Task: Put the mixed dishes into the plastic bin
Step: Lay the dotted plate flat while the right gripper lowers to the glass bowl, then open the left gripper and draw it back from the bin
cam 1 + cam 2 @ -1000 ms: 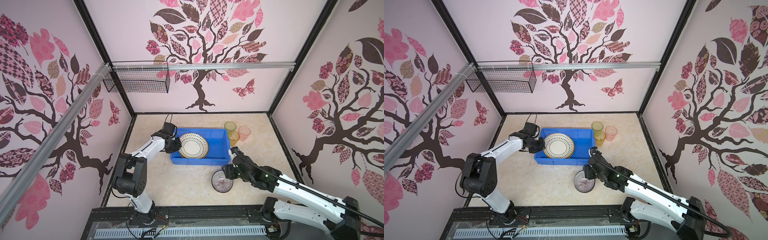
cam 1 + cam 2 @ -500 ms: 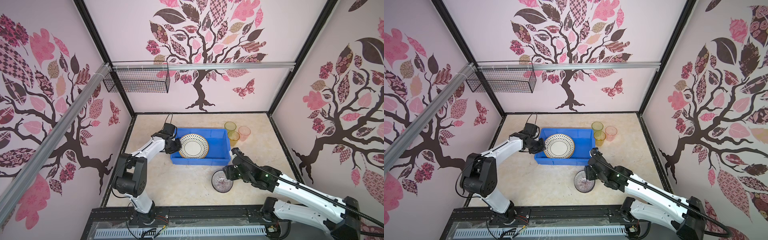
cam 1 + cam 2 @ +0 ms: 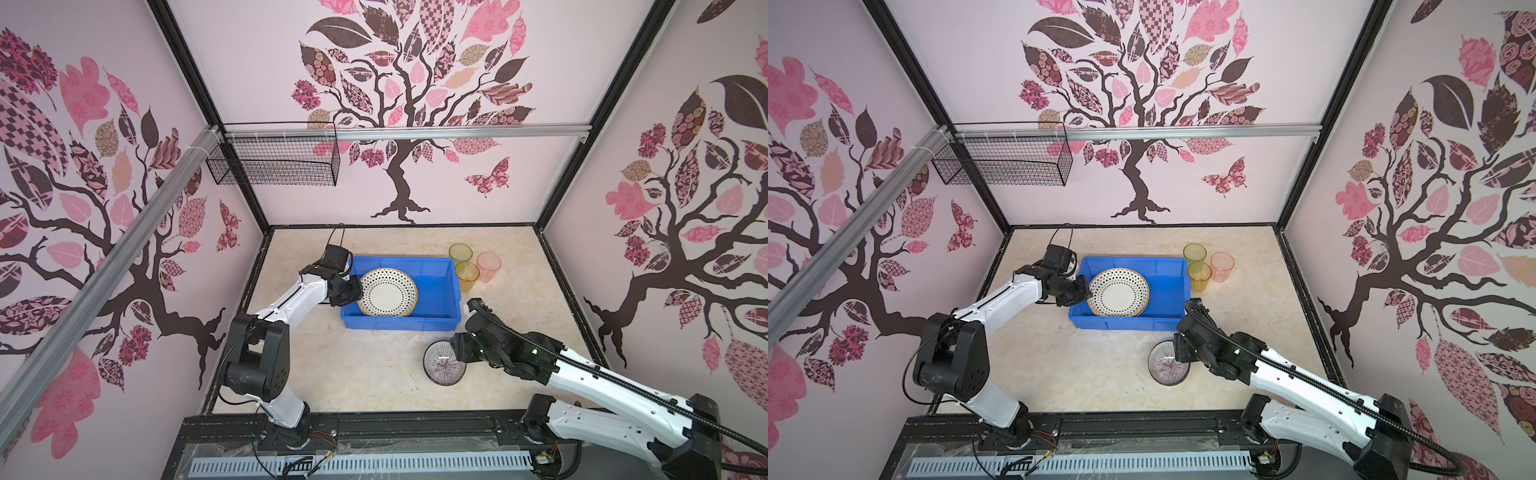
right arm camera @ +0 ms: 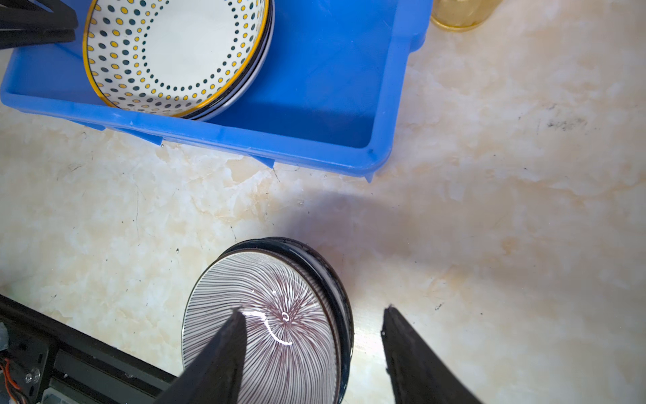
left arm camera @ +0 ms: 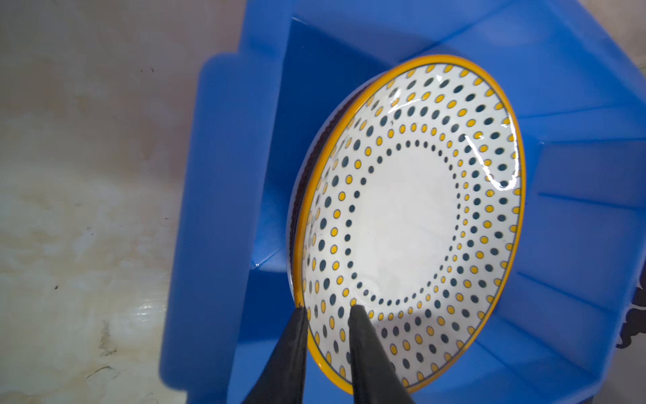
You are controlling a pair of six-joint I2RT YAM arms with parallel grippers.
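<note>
The blue plastic bin [image 3: 440, 270] [image 3: 1169, 286] stands mid-table. In it a dotted-rim plate [image 3: 387, 292] [image 5: 409, 217] lies on other plates, whose edges show beneath it. My left gripper [image 3: 358, 291] [image 5: 328, 307] is at the plate's left rim, slightly open, with one finger outside the rim and one over the dotted face. A purple-striped bowl [image 3: 440, 368] [image 4: 265, 314] sits on darker-rimmed bowls in front of the bin. My right gripper [image 3: 455, 353] [image 4: 313, 309] is open astride its right rim, with one finger over the inside and one outside.
Three translucent cups stand right of the bin: greenish [image 3: 460, 252], amber [image 3: 467, 272] and pink [image 3: 488, 266]. A black wire basket [image 3: 274, 162] hangs on the back left wall. The black frame rail [image 4: 70, 349] runs close in front of the bowls.
The left jaws have parted on the plate's rim, and the plate stays on the stack in the bin. The right arm has barely moved.
</note>
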